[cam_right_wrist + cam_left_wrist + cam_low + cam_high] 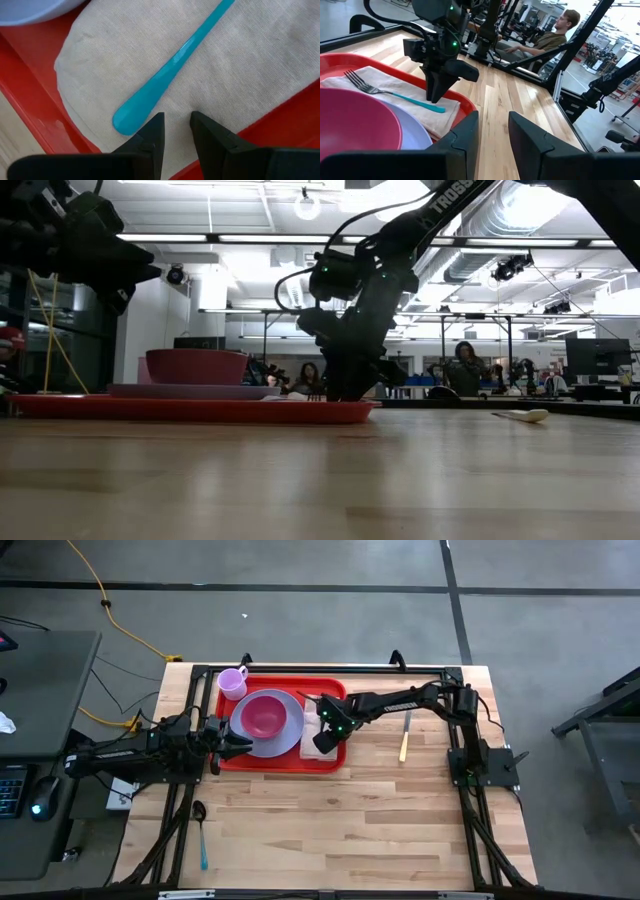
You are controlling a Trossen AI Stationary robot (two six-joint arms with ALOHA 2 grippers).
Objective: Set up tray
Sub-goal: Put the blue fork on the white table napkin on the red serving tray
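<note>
Crowded on the red tray (228,759): lavender plate (288,736) with the pink bowl (264,716) fills its middle, the pink cup (233,682) blocks the far left corner, and the napkin (415,107) carrying the teal-handled fork (395,94) takes the right end. The right gripper (176,131) hangs low over that napkin, fingers a little apart just beside the fork handle's tip. The left gripper (492,135) guards the tray's left rim. Bare wood lies wide open in front, broken only by a spoon (201,832) near the left edge and a pale utensil (404,740) right of the tray.

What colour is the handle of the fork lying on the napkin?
Teal. The fork handle shows best in the right wrist view, lying on the off-white napkin.
</note>
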